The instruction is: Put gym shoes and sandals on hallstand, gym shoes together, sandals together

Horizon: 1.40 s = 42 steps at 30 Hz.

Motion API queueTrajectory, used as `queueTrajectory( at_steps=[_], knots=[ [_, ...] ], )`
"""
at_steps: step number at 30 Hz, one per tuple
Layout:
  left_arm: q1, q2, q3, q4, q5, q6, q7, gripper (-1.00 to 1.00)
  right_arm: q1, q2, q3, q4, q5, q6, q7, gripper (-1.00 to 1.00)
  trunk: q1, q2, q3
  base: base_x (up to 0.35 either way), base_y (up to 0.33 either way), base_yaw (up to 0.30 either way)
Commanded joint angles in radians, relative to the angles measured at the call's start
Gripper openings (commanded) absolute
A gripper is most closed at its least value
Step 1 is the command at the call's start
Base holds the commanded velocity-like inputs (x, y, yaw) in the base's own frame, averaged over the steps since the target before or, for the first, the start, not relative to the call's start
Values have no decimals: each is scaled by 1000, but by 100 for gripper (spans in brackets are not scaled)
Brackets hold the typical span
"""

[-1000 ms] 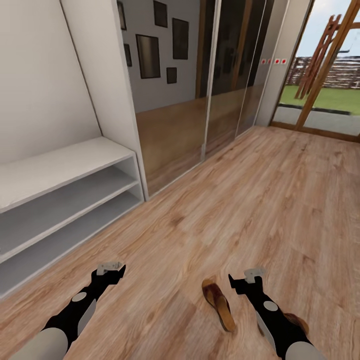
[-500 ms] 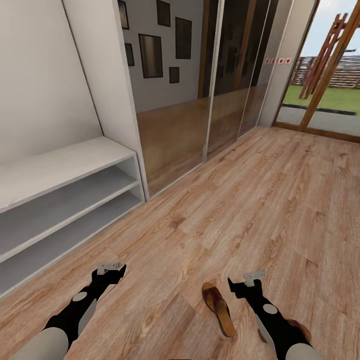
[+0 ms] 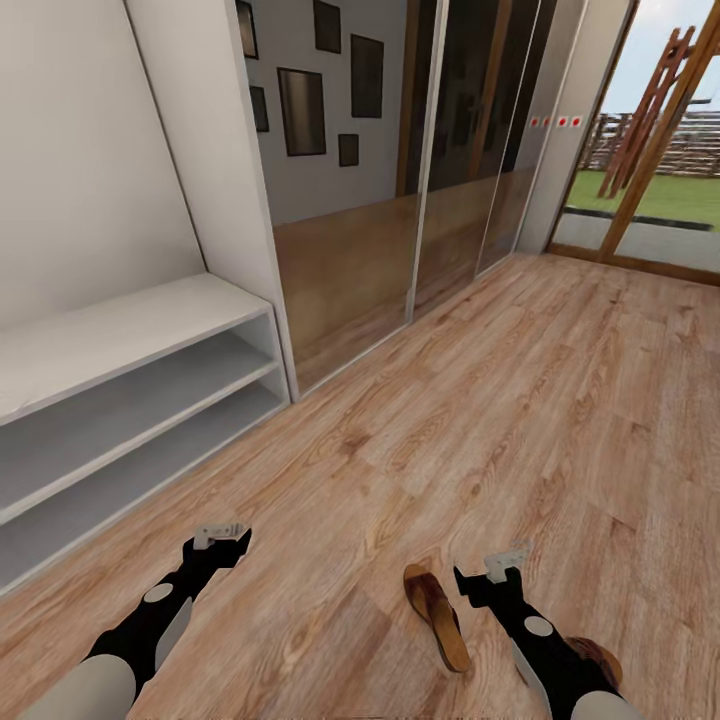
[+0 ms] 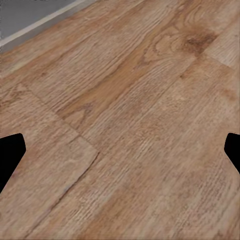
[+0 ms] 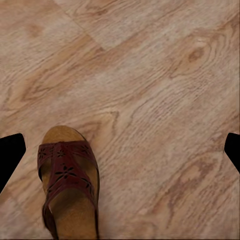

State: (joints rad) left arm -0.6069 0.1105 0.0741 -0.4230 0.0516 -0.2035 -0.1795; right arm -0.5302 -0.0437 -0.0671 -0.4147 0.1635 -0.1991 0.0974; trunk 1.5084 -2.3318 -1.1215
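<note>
Your left gripper [image 3: 222, 537] hangs spread wide, holding nothing, over grainy wood-plank corridor floor [image 3: 520, 380]; smooth white hallstand [image 3: 140, 330] with two open shelves sits at left; one brown sandal [image 3: 436, 614] with cut-out strap lies between your arms; right gripper [image 3: 492, 572] likewise wide, empty, just beside it; second sandal [image 3: 592, 656] partly hidden behind right arm.

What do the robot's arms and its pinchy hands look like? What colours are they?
Both arms are light grey near the body, then black toward the wrists, each with a small grey oval on the black part. The left gripper and right gripper are black with pale grey-white pieces on top. No cables can be made out.
</note>
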Motion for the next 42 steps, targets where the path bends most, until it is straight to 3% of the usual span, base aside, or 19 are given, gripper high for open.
queueTrajectory(
  at_steps=[1, 4, 5, 19, 28, 31, 32, 36, 42],
  knots=[
    [-1, 0, 6, 1, 5, -1, -10, 100, -1, 2, -7, 5, 8, -4, 6, 100, 0, 0, -1, -136, 0, 0],
    [-1, -1, 6, 0, 5, -1, -10, 100, -1, 12, -7, 14, 8, -4, 5, 100, 0, 0, -1, -232, 0, 0],
    [0, -1, 6, 1, 5, -1, -7, 100, -1, 27, -8, 19, 8, -4, 3, 100, 0, 0, -1, -295, 0, 0],
    [-3, -2, 4, -25, 5, 10, -8, 100, -1, 34, -9, 20, 8, -5, -1, 100, 0, 0, -6, -64, 0, 75],
    [-14, -5, -23, -52, 6, 34, -9, 100, -1, 32, -10, 19, 8, -5, 1, 100, 34, -63, -35, 0, 0, 7],
    [-28, -9, -30, -82, 7, 93, -11, 100, -1, 30, -11, 19, 8, -5, 1, 100, 46, -84, -44, 0, 0, 0],
    [-40, -14, -33, -143, 7, 185, -27, 100, -1, 29, -11, 19, 8, -5, 1, 100, 49, -91, -48, 0, 0, 0],
    [-41, -17, -35, -232, 7, 278, -68, 100, -1, 26, -11, 19, 8, -5, 1, 100, 65, -119, -60, 0, 0, 0],
    [-35, -16, -35, -337, 7, 325, -116, 100, -1, 22, -13, 18, 8, -6, 1, 100, 88, -161, -84, 0, 0, 0]
  ],
)
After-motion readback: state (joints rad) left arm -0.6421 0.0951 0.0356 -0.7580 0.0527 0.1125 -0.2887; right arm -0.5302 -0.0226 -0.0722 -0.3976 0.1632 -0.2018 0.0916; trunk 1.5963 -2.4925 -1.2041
